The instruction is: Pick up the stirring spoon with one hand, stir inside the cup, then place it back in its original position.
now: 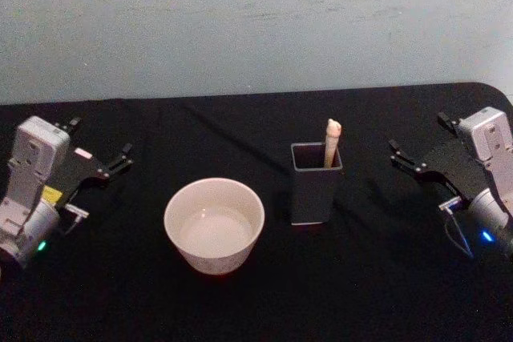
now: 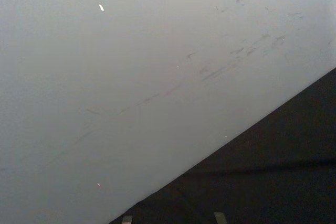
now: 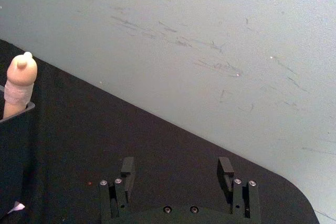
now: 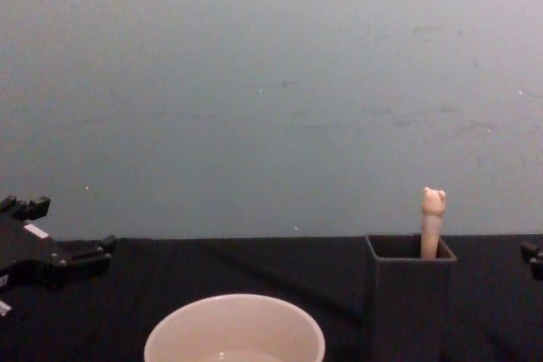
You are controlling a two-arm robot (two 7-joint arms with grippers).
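Note:
The stirring spoon stands upright in the dark grey square holder, its original position, right of the table's centre; only its beige handle with the bear head sticks out. The cream-white cup sits to the holder's left, nearer me, holding a little pale liquid. My right gripper hovers open at the far right, well apart from the holder; its wrist view shows both fingers spread, with the spoon handle off to one side. My left gripper rests open at the far left, empty.
A black cloth covers the table, and a pale grey wall rises behind its back edge. Bare cloth lies between each gripper and the two vessels. The table's back right corner is rounded.

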